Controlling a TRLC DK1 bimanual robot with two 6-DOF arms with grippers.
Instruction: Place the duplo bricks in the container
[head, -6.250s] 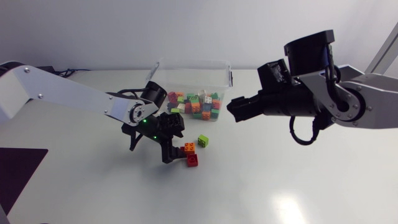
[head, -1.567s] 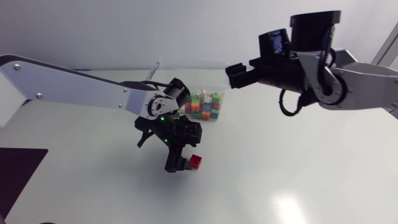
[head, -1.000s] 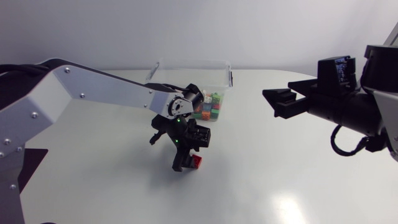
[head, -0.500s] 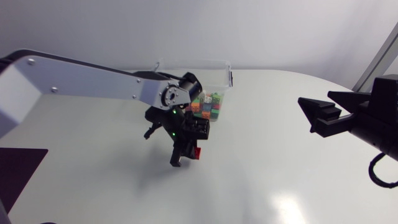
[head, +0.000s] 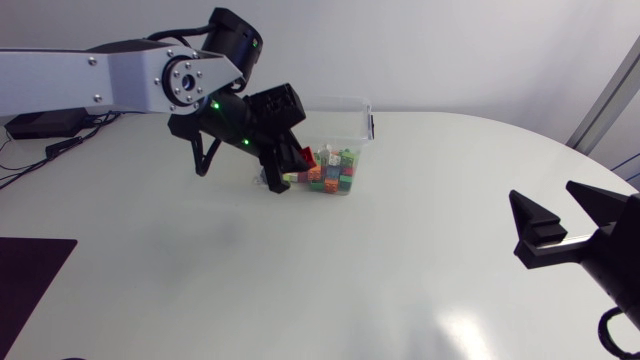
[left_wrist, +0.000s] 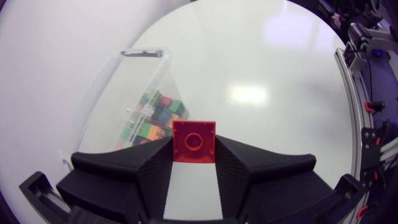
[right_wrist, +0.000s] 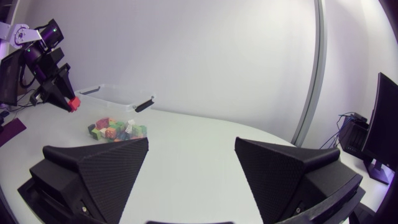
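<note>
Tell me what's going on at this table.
The left arm's pincer is shut on a red duplo brick and holds it in the air close to the clear plastic container. The brick is not in the container yet. A heap of coloured bricks lies inside the container. The right arm's pincer hangs open and empty, well away from the container.

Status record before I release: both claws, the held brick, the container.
left claw: shut on red brick
red brick position: raised, at the container edge; whether it is over the opening, cannot tell
container: clear, holds many mixed-colour bricks
right claw: open, holding nothing, far from container
</note>
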